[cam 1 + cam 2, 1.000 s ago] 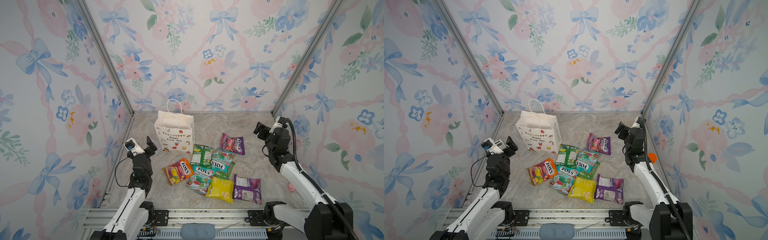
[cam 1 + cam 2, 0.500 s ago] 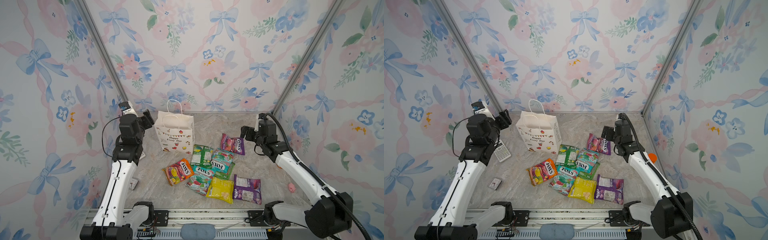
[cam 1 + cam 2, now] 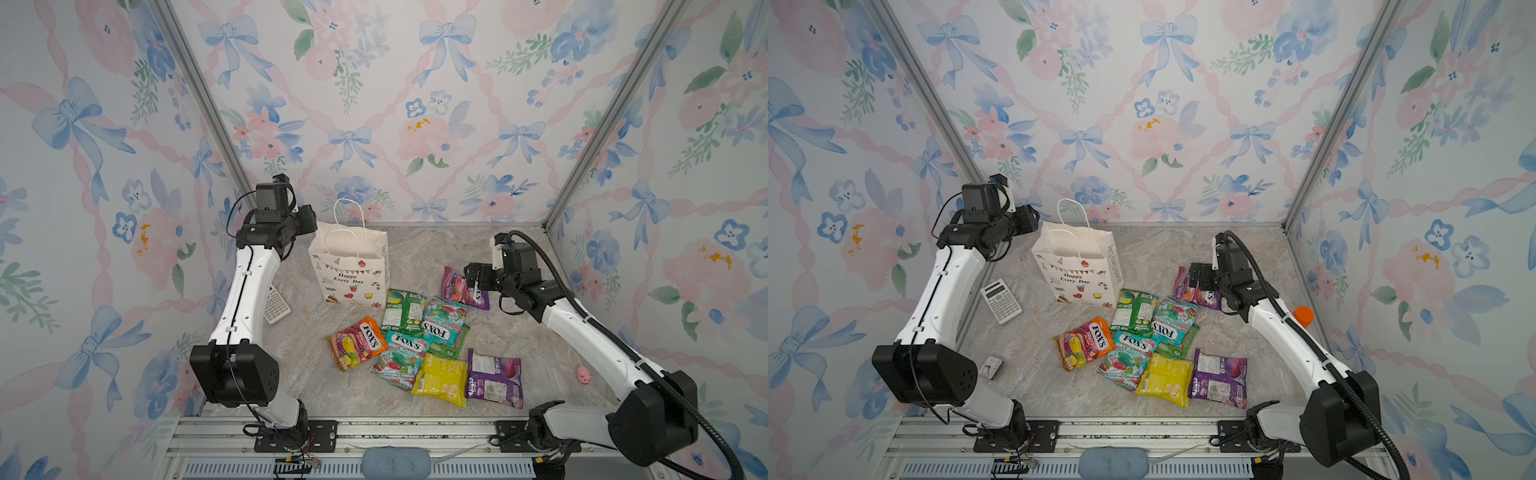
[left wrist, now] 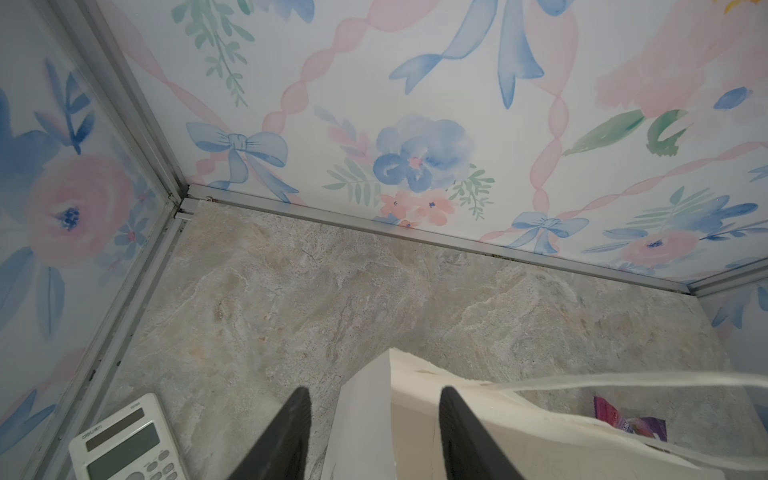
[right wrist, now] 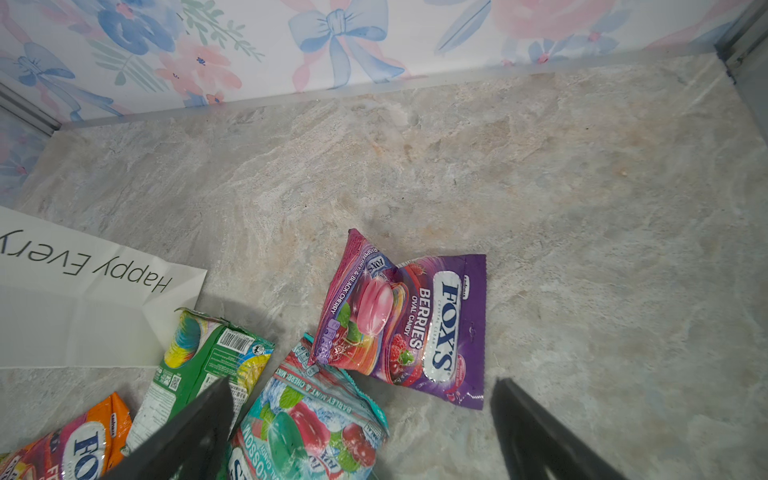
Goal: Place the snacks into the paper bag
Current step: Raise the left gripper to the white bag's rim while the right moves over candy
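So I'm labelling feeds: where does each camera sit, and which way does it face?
Top views: high at the front, looking down toward the back wall; left arm and right arm show.
Left wrist: facing the back corner; left gripper straddles the rim of the paper bag.
Right wrist: looks down at a purple packet; right gripper open.
All share the bag.

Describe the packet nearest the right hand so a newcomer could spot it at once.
Start at the white paper bag standing at the back of the marble floor. To its right, beside the right hand, lies a purple FOX'S Berries packet. The other purple packet lies nearer the front, beside the yellow one.
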Controlling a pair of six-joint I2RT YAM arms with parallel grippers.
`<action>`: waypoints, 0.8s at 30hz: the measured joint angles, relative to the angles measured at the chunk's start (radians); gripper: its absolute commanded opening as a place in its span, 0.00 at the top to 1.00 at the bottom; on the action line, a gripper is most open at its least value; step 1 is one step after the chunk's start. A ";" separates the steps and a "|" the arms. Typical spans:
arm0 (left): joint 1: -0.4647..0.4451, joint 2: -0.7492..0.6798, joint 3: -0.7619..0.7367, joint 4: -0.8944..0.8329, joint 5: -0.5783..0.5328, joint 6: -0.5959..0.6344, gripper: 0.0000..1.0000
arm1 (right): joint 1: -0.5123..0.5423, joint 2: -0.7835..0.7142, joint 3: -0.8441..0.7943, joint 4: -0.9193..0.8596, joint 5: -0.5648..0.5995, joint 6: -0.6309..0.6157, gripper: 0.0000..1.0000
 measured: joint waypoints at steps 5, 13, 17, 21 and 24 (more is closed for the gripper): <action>-0.006 0.058 0.054 -0.070 0.000 0.027 0.54 | 0.000 0.013 0.003 -0.003 -0.004 0.000 0.02; -0.025 0.108 0.092 -0.132 -0.001 0.063 0.58 | 0.000 0.030 0.006 -0.003 -0.018 0.001 0.02; -0.028 0.121 0.092 -0.156 -0.005 0.072 0.68 | 0.003 0.044 0.019 -0.003 -0.023 0.001 0.02; -0.029 0.124 0.092 -0.169 -0.009 0.081 0.83 | 0.005 0.044 0.024 -0.002 -0.027 0.002 0.02; -0.029 0.124 0.089 -0.170 -0.013 0.085 0.95 | 0.005 0.052 0.033 0.000 -0.034 0.004 0.02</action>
